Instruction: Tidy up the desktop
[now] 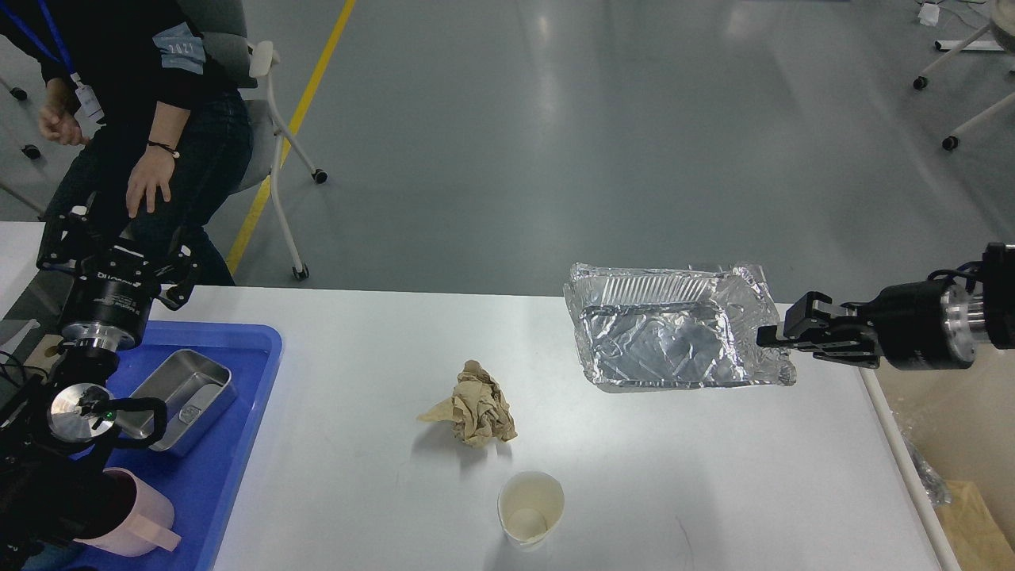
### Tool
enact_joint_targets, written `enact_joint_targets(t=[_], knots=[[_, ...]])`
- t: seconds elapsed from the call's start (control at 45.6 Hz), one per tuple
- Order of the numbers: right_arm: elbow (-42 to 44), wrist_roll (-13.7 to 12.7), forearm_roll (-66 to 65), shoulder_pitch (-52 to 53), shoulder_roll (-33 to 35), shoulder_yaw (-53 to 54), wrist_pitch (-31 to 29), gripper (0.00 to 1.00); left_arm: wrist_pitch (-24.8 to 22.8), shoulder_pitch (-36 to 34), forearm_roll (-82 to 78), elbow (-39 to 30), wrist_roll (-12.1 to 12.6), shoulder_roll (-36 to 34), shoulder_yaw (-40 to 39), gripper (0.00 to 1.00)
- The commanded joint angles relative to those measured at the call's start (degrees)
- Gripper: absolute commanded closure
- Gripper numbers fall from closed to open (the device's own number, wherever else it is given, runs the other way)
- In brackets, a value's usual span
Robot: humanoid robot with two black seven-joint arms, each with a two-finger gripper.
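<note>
The right pincer point(767, 336) grips the foil tray point(666, 341) by its 3 o'clock rim, seemingly clearing it off the bench point(381, 349). Next: carry it off that edge. The left pincer point(111, 252) hangs spread wide, empty.

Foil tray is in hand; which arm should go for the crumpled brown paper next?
Probably left. The left gripper is open and holds nothing above the blue tray. The right gripper is shut on the foil tray. The crumpled paper lies mid-desktop.

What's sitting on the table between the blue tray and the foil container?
In the head view, the crumpled brown paper and a paper cup sit between the blue tray and the foil container; the rest is bare white desktop.
</note>
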State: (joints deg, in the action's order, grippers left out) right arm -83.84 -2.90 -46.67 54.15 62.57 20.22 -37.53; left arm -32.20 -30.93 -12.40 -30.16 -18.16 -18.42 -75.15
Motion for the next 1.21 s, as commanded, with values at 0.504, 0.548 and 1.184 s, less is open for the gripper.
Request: enact_joint_targets(t=[0.504, 0.548, 1.184], knots=[[-0.01, 0.00, 0.09, -0.01, 1.68, 0.08, 0.08, 1.00, 4.88, -5.81, -9.91, -1.22, -0.29, -3.71, 9.82, 0.00], [-0.01, 0.00, 0.09, -0.01, 1.94, 0.26, 0.08, 1.00, 4.60, -5.98, -10.71, -1.30, -0.21, -5.65, 12.38, 0.00], [0.26, 0.00, 0.18, 0.08, 4.57, 3.77, -0.09, 1.00, -6.29, -13.63, -22.13, -27.48, -0.12, -47.04, 50.62, 0.00]])
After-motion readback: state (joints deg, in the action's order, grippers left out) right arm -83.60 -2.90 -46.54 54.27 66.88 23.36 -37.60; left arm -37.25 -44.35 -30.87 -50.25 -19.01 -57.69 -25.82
